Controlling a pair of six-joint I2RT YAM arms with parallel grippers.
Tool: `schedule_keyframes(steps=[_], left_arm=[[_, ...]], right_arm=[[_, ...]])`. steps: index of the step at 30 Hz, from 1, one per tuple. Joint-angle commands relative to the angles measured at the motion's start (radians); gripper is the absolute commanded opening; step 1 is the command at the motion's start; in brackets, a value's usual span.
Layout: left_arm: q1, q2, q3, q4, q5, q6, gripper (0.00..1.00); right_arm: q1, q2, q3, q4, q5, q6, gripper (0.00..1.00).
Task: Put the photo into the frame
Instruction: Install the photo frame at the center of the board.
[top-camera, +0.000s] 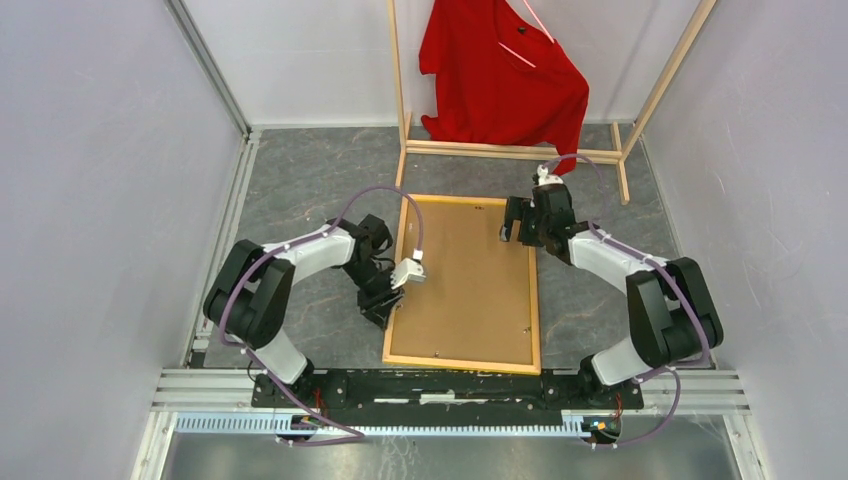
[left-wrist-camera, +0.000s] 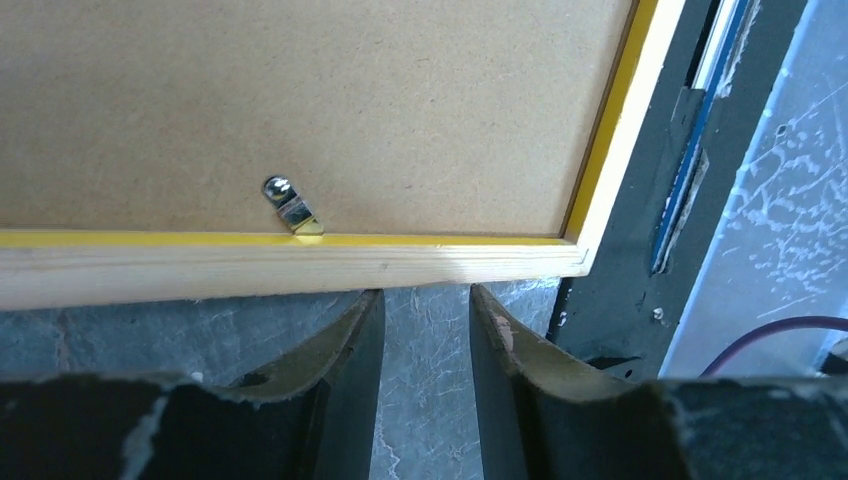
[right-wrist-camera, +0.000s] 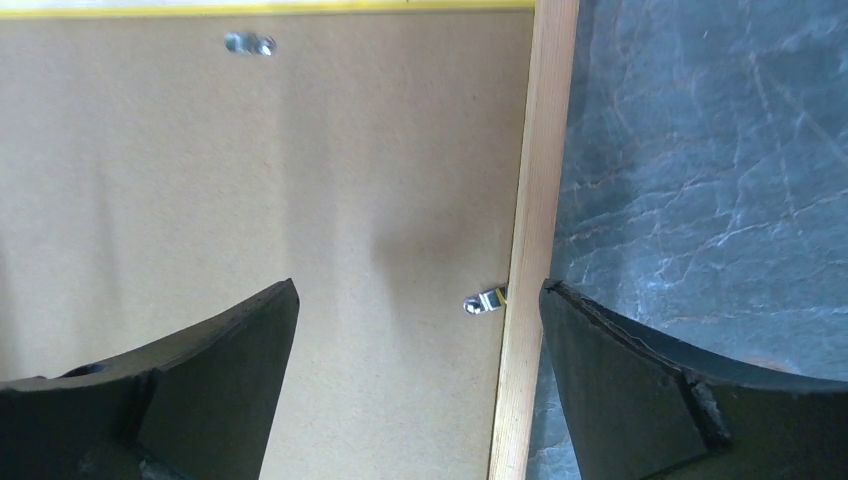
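The frame (top-camera: 460, 362) lies face down on the grey table (top-camera: 300, 190), with a brown backing board (top-camera: 470, 285) set inside it. The left gripper (left-wrist-camera: 425, 300) hangs just off the frame's left rail, jaws partly apart and empty. The right gripper (right-wrist-camera: 418, 290) gapes wide, straddling the right rail by a metal clip (right-wrist-camera: 487, 300).

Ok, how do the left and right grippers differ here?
Opening: the left gripper shows a narrow gap, the right gripper a wide one. Position: the left gripper sits just short of the frame, the right gripper straddles its rail. Both hold nothing.
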Motion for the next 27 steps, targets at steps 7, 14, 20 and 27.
schedule_keyframes(steps=[7,14,20,27], left_arm=[[0.283,0.092,0.172,0.013,0.226,-0.053,0.39],[0.29,0.204,0.236,0.086,0.321,-0.221,0.37],[0.291,0.243,0.24,0.138,0.316,-0.268,0.36],[0.292,0.267,0.236,0.172,0.29,-0.302,0.3]], right_arm=[[-0.01,-0.259,-0.103,-0.026,-0.048,0.06,0.85],[0.129,-0.48,-0.341,0.195,-0.225,0.338,0.58],[0.447,-0.404,-0.412,0.369,-0.134,0.519,0.61],[0.641,-0.246,-0.353,0.506,-0.022,0.596,0.46]])
